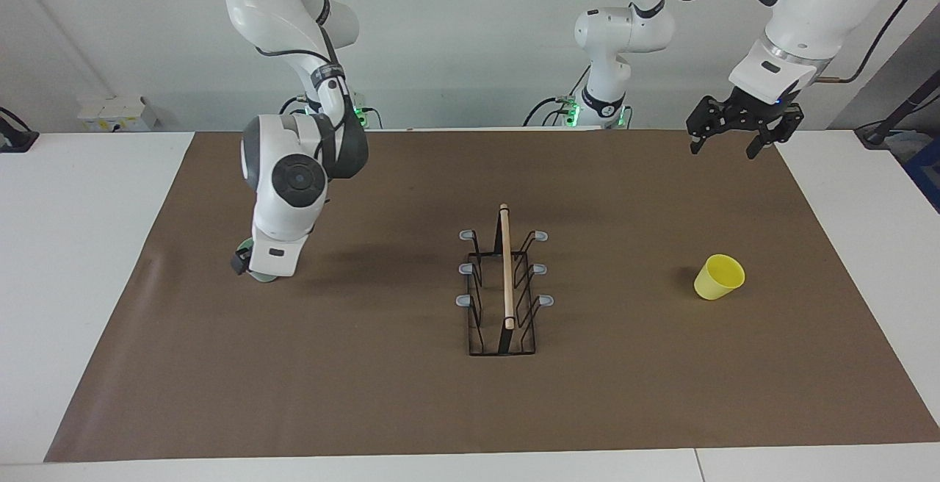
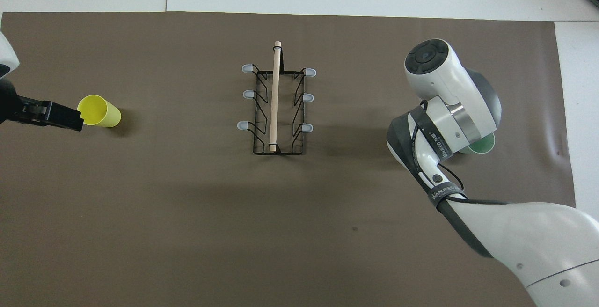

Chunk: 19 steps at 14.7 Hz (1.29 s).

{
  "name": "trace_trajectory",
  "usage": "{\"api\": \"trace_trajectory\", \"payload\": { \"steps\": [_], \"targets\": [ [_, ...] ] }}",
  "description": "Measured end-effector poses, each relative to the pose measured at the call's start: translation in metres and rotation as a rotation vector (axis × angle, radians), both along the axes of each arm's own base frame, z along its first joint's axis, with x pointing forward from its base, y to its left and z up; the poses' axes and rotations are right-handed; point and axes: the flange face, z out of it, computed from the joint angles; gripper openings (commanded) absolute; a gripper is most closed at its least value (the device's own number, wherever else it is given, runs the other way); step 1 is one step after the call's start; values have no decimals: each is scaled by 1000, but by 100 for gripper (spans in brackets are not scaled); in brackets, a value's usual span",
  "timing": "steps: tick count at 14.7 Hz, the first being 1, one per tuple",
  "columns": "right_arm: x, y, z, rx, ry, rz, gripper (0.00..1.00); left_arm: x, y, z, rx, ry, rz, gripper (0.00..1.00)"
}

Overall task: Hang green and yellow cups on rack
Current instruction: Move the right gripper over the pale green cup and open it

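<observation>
Mint-green plastic cup (image 1: 260, 275), one, upright on the brown paper mat (image 1: 367, 394) toward the right arm's end of the table, mostly masked by the right gripper (image 1: 244, 263), which is lowered onto it, presumably for the first pick; jaws spread to their widest, contact not discernible. Black wire rack (image 1: 507, 335), one, at mid-mat between the two cups so either arm can reach it; one wooden rod (image 1: 506, 261) on top; six grey-tipped prongs (image 1: 467, 234), three per side, all vacant. Yellow cup (image 1: 720, 276), one, upright toward the left arm's end, untouched. Left gripper (image 1: 723, 148), one, waiting raised over the mat's left-arm end, fingers apart, holding nothing. Cups hung: none.
</observation>
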Motion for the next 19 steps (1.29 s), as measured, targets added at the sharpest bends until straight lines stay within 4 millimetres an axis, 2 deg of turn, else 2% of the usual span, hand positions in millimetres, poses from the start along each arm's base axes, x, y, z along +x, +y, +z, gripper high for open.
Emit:
{"api": "trace_trajectory", "payload": {
  "steps": [2, 6, 9, 11, 14, 19],
  "targets": [
    [-4, -1, -19, -61, 88, 137, 100, 0, 0, 0, 0, 0, 0, 100],
    [-36, 34, -61, -206, 184, 340, 100, 0, 0, 0, 0, 0, 0, 100],
    [-52, 36, -84, -296, 219, 453, 100, 0, 0, 0, 0, 0, 0, 100],
    [-57, 32, -93, -328, 233, 484, 100, 0, 0, 0, 0, 0, 0, 100],
    [-62, 35, -97, -392, 229, 521, 100, 0, 0, 0, 0, 0, 0, 100],
    [-78, 35, -111, -457, 171, 468, 100, 0, 0, 0, 0, 0, 0, 100]
  ]
}}
